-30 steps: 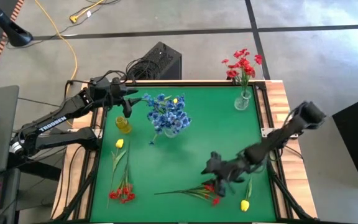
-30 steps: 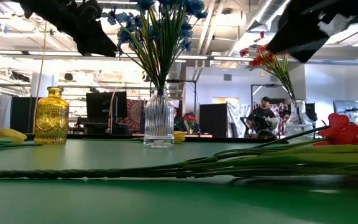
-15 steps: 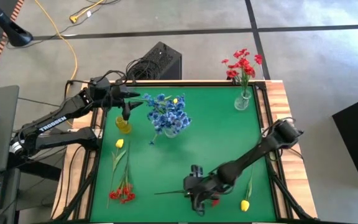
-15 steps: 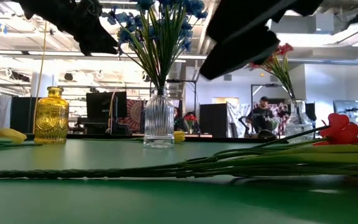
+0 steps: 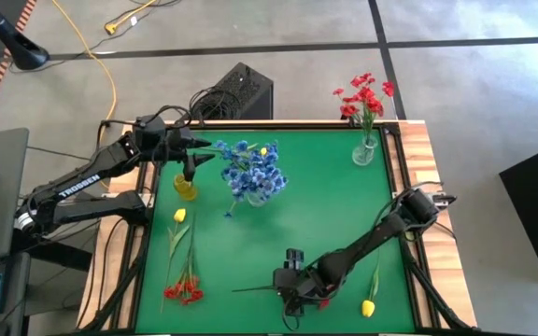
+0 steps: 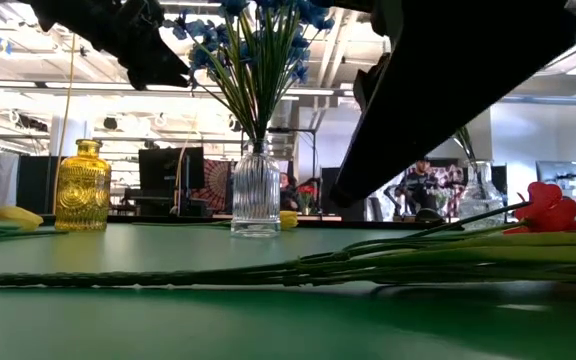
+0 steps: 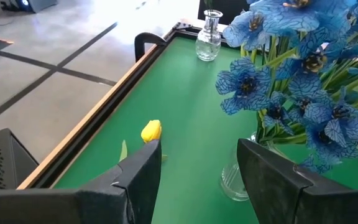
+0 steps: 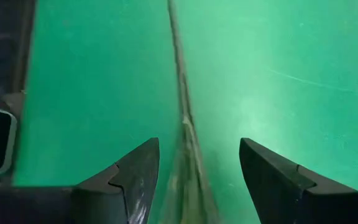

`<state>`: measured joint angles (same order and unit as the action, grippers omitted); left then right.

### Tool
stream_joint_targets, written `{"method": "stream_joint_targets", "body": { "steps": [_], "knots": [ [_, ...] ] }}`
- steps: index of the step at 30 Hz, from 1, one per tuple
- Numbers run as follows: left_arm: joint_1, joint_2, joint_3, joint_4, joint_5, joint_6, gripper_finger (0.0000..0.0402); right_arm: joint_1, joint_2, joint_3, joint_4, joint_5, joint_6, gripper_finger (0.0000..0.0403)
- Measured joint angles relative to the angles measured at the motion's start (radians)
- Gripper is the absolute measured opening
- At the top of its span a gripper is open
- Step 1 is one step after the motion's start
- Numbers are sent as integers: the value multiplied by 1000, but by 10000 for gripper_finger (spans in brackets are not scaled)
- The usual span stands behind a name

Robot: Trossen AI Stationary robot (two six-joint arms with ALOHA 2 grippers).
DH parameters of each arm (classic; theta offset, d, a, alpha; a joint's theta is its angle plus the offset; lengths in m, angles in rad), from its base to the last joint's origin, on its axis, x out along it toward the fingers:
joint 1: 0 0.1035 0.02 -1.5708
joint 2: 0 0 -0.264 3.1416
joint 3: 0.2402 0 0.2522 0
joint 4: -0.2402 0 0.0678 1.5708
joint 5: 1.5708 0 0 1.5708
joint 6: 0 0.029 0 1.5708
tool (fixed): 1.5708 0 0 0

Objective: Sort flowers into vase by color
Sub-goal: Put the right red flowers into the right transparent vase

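Observation:
A red sprig (image 5: pixel 308 293) lies flat near the table's near edge, its bundled green stems (image 8: pixel 182 127) pointing to the table's left. My right gripper (image 5: pixel 286 291) hovers low over those stems, open, one finger on each side (image 8: pixel 197 149), touching nothing. My left gripper (image 5: pixel 191 157) waits open (image 7: pixel 197 180) above the yellow vase (image 5: pixel 185 187). Blue flowers (image 5: pixel 252 170) stand in a ribbed clear vase (image 6: pixel 256 190). Red flowers (image 5: pixel 364 95) stand in a clear vase (image 5: pixel 363 151) at the far right corner. Another red sprig (image 5: pixel 183 289) and a yellow tulip (image 5: pixel 179 216) lie on the table's left part.
A second yellow tulip (image 5: pixel 368 306) lies near the right near corner, beside my right arm. A small yellow bud (image 7: pixel 151 131) lies behind the blue-flower vase. The wooden table rim (image 5: pixel 423 159) borders the green mat. Open green mat (image 5: pixel 325 205) lies in the middle.
My right gripper has swung toward the table's left and near edge and come down over the red sprig's stems, staying open. The flowers and the left arm have kept still.

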<state>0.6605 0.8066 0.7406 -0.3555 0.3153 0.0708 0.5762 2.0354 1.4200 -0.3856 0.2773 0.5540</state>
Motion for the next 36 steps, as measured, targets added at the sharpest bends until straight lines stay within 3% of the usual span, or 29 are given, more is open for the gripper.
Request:
{"method": "stream_joint_targets", "body": {
  "steps": [16,19,26,30,36],
  "knots": [
    [0,0,0,-17,4,0,199,19,79,2,1,-40,-24,236],
    [-1,0,0,-31,3,0,199,19,72,2,-24,-37,-28,197],
    [-1,0,0,-37,-6,4,199,18,68,2,-42,-67,-32,52],
    [-1,0,0,-39,-6,4,199,17,46,28,-183,-94,-76,28],
    [-1,0,0,-55,-7,4,199,4,24,140,-580,53,-208,51]
  ]
}}
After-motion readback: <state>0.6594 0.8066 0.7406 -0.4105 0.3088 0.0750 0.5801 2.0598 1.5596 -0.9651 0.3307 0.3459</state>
